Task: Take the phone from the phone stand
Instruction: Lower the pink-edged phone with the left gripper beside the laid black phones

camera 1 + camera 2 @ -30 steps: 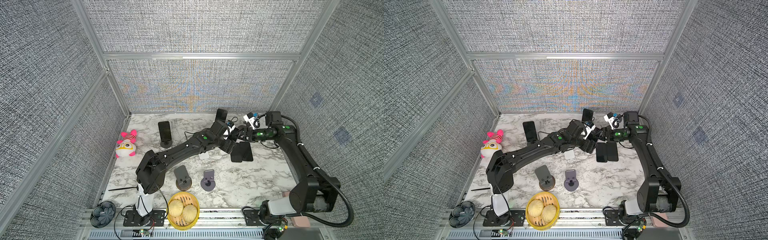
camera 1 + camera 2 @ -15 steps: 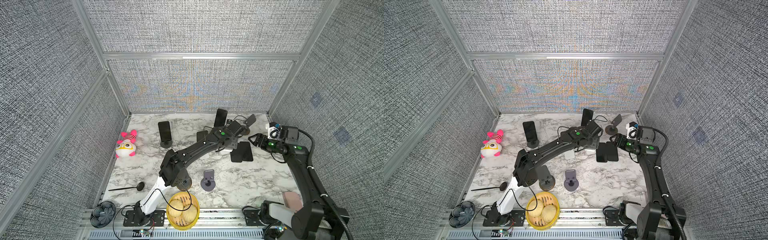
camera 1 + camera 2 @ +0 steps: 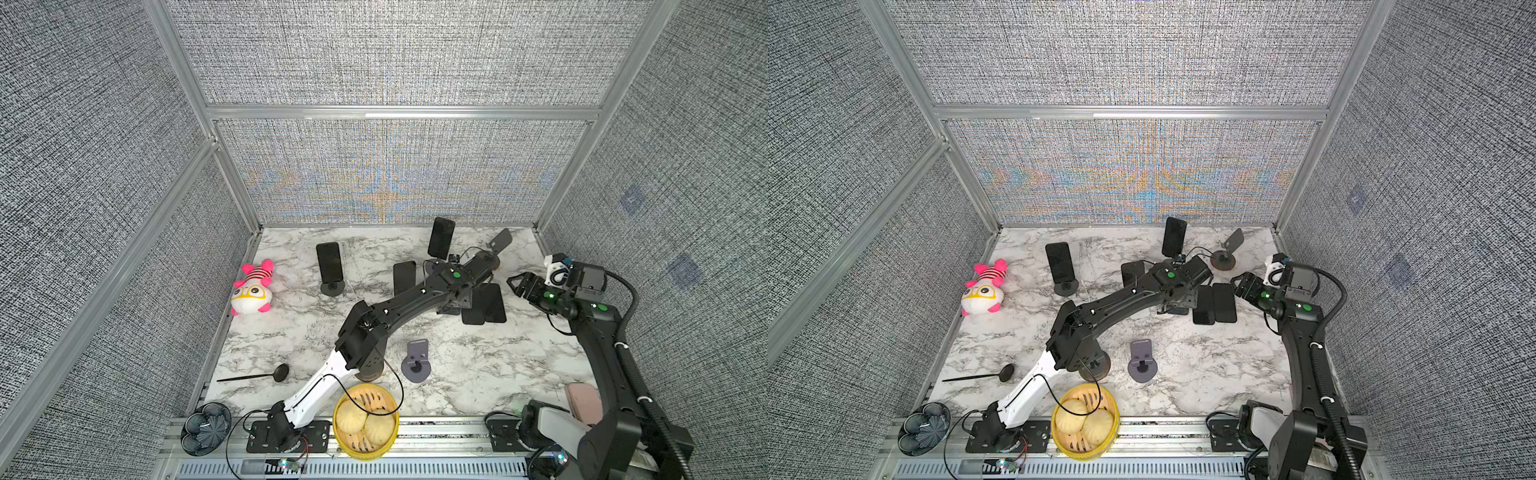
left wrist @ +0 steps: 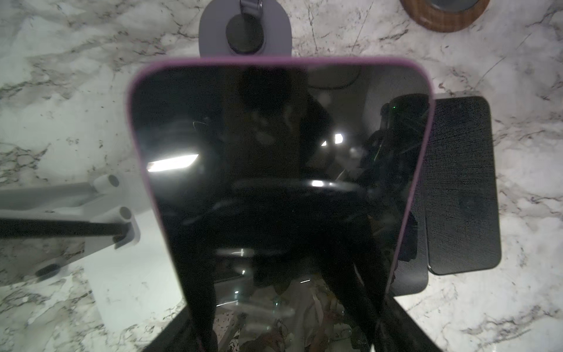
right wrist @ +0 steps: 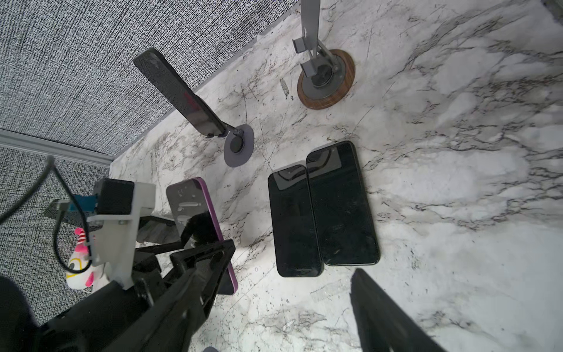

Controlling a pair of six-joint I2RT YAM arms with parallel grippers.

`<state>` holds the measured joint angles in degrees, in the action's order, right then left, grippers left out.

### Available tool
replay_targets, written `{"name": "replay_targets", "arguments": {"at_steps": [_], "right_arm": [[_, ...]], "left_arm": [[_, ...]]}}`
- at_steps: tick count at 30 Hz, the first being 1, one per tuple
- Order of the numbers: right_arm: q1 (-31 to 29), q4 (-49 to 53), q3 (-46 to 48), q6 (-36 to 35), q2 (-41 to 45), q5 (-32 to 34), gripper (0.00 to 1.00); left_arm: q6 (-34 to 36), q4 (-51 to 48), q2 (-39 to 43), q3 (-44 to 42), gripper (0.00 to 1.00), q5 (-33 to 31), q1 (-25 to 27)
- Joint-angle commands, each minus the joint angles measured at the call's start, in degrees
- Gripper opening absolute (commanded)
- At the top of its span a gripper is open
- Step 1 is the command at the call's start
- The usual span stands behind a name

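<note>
My left gripper point(image 4: 289, 304) is shut on the lower part of a black phone with a purple rim point(image 4: 274, 170), which stands up from the jaws. The right wrist view shows that phone point(image 5: 198, 213) clear of every stand. In both top views my left arm hides most of it; the left gripper point(image 3: 451, 308) hangs just left of two lying phones. An empty phone stand point(image 3: 487, 259) with a round wooden base stands at the back right. My right gripper point(image 3: 515, 284) is open and empty, right of the lying phones, also point(image 5: 292, 262).
Two black phones point(image 3: 484, 303) lie side by side. More phones lean on stands at the back point(image 3: 441, 237), the left point(image 3: 329, 262) and the middle point(image 3: 404, 277). An empty grey stand point(image 3: 416, 360), spoon point(image 3: 266, 375) and bun steamer point(image 3: 365, 419) sit nearer the front, a plush toy at the back left.
Both grippers were together at the back right stand. My right gripper has drawn back to the right, still open. My left gripper has carried the phone a little toward the front.
</note>
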<state>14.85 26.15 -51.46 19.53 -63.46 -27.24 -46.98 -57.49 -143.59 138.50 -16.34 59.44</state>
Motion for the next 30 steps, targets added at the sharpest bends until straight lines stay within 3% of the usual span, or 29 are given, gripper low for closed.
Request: {"name": "replay_targets", "arguments": {"at_steps": [1,30], "right_arm": [[0.3,-0.6,0.1,-0.6,0.3,0.1,0.78],[1.5,0.9,0.7,-3.4,-0.2,1.2,0.78]], "left_arm": [[0.3,3.0,-0.7,0.4,0.0,0.0,-0.2],[-0.2,8.9,-6.5,-0.9,0.09,3.4,-1.2]]}}
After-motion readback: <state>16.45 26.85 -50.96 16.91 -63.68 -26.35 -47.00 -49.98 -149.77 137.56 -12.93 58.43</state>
